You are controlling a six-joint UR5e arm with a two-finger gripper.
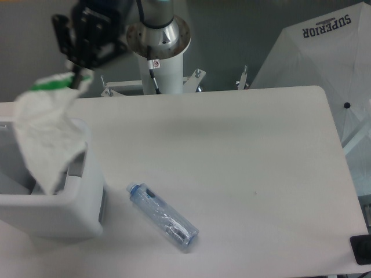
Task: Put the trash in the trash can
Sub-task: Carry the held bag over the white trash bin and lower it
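The wrapper (46, 136) is pinched at its green strip by the pincer (77, 74) and hangs straight below it, its long axis vertical, its lower end over the trash can (69, 208). The bottle (163, 215) is left lying on the desk (243, 150).

On my feed: white tabletop (249, 150), white "SUPERIOR" umbrella (316, 52) at right, small black object (361, 250) bottom right.
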